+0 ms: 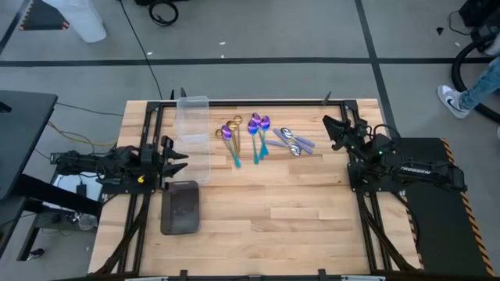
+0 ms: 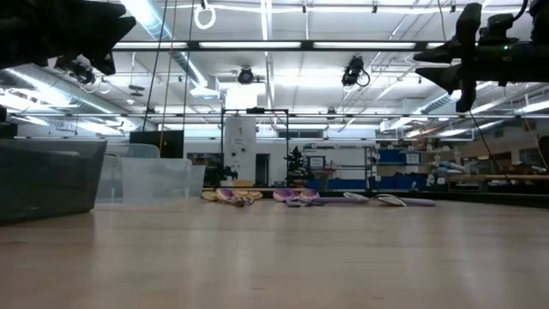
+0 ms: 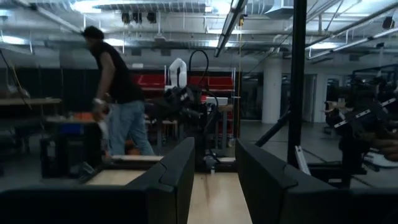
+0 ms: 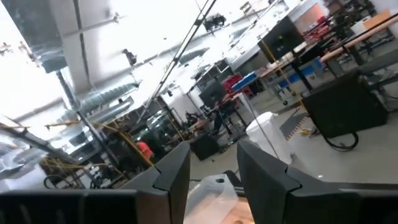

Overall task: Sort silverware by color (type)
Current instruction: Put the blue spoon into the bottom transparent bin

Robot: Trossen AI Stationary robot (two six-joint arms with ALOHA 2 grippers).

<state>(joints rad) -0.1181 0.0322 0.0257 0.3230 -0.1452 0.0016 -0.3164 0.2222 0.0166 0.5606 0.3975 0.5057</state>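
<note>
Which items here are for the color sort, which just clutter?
Job: gold spoons, purple spoons with teal handles, silver spoons.
Lying about: clear bin, dark grey tray.
Both hands open and empty, left hand, right hand.

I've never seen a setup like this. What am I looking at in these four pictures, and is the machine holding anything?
It is a robot with two dark arms at a wooden table. One picture looks down from above, one looks level across the tabletop, and two come from cameras on the wrists. The left gripper and right gripper wait at the table's sides, jaws apart, holding nothing. Between them lie the spoons: gold, purple and silver. Near the left arm sit a clear bin and a grey tray.
</note>
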